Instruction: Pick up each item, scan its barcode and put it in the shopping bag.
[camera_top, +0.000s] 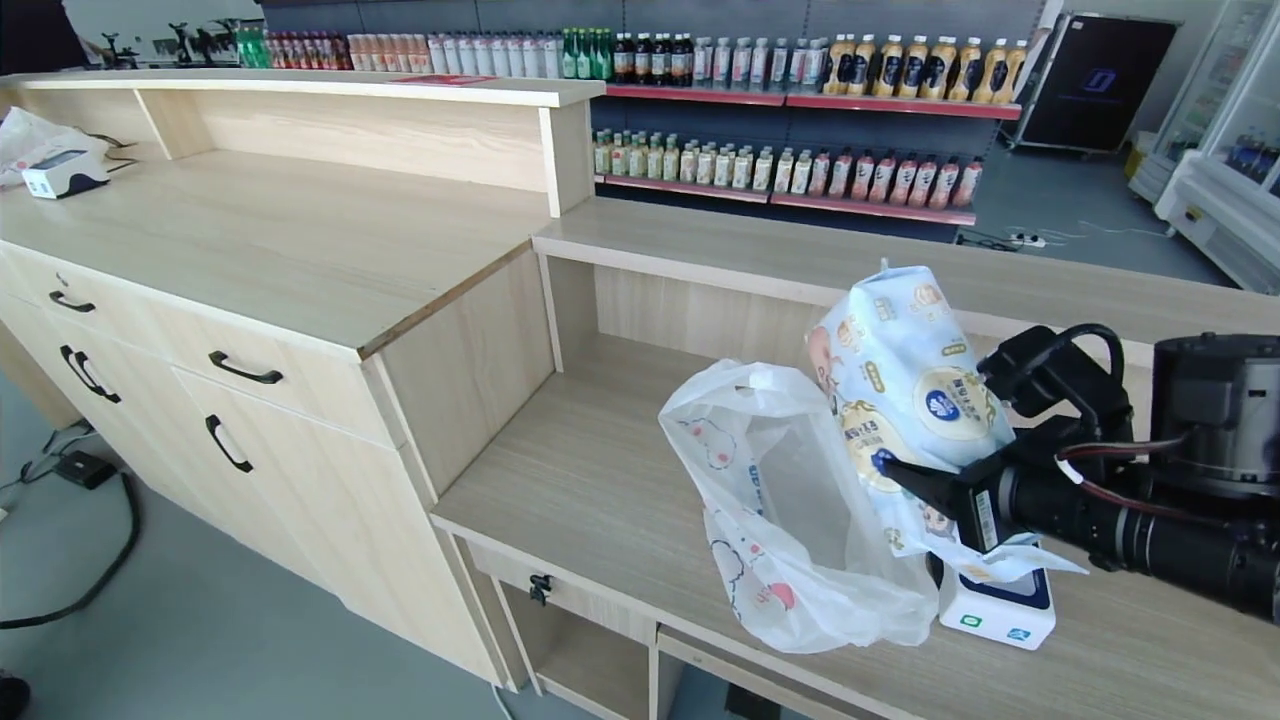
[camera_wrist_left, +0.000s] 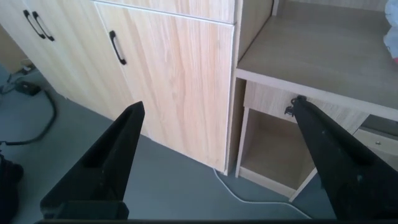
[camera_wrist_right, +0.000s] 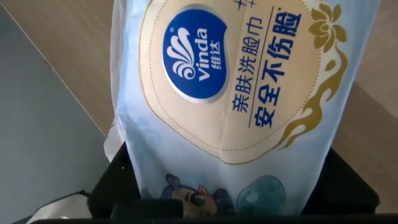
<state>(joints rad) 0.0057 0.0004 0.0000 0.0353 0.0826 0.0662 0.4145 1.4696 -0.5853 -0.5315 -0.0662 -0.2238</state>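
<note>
Right jaws clamp the near-upright tissue pack (camera_top: 905, 370) over the scanner (camera_top: 1000, 610); the shopping bag (camera_top: 790, 530) gapes just beside it, to the robot's left; left jaws hang apart.

The pack (camera_top: 910, 380) hides the right side of the bag (camera_top: 780, 540) and the top of the scanner (camera_top: 1000, 615). Its own ends are cut off in the right wrist view

Pale wood-grain stepped table (camera_top: 300, 250), with a raised ledge along its back. Cabinet fronts carry curved black handles (camera_top: 245, 372) (several). Behind stand dark store shelves with red edges (camera_top: 790, 100), lined with drink bottles (camera_top: 920, 65). A black cable (camera_top: 100, 570) lies on the grey floor (camera_top: 200, 620).
</note>
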